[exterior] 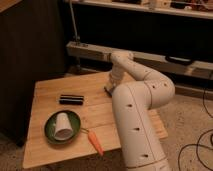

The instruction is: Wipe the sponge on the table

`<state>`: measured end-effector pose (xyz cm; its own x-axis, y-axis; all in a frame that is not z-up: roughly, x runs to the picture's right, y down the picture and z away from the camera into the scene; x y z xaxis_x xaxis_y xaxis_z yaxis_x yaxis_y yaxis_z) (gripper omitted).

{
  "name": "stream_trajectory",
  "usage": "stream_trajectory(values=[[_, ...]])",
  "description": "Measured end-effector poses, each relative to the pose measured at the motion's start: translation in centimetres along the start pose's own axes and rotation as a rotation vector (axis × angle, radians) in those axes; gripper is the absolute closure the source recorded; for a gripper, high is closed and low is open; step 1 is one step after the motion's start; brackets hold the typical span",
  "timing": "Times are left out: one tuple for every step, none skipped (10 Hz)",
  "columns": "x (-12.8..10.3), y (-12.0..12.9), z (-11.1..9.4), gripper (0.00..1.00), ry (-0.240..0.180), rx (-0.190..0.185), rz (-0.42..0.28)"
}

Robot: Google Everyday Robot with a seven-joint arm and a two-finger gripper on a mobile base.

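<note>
A: Pale wood planks make up the bench [50,90]. Where is the end effector [109,90]?

B: Down at the bench top, near the far edge and towards the right-hand side. The white arm [145,85] bends over from the near right and drops onto that spot.

A: Released, or clenched on something?

B: Clenched on something. Its dark tip is close against the wood.

A: And the sponge?

B: I cannot pick it out. If it is at the end effector's tip, it is hidden there, and no blue block shows on the open wood.

A: What else is on the bench?

B: A black rectangular bar [71,99] lies flat to the left of the end effector, apart from it. Nearer the front left sits a green plate [49,129] with a white cup [62,126] lying on it. A carrot [95,142] lies just beside the plate's right rim, pointing towards the front edge.

A: Behind the bench?

B: A grey metal shelf [90,50] against a dark background.
</note>
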<state>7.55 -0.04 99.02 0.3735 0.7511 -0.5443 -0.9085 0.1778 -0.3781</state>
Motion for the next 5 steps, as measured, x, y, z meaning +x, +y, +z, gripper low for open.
stream_trajectory(values=[[0.7, -0.5, -0.1, 0.53, -0.002, 0.002, 0.008], [1.6, -0.7, -0.3, 0.53, -0.009, 0.001, 0.012], [2.4, -0.6, -0.7, 0.53, -0.017, 0.002, 0.007], [3.0, -0.3, -1.3, 0.53, -0.023, 0.004, -0.004], [4.4, 0.6, -1.7, 0.53, -0.024, 0.004, -0.022]])
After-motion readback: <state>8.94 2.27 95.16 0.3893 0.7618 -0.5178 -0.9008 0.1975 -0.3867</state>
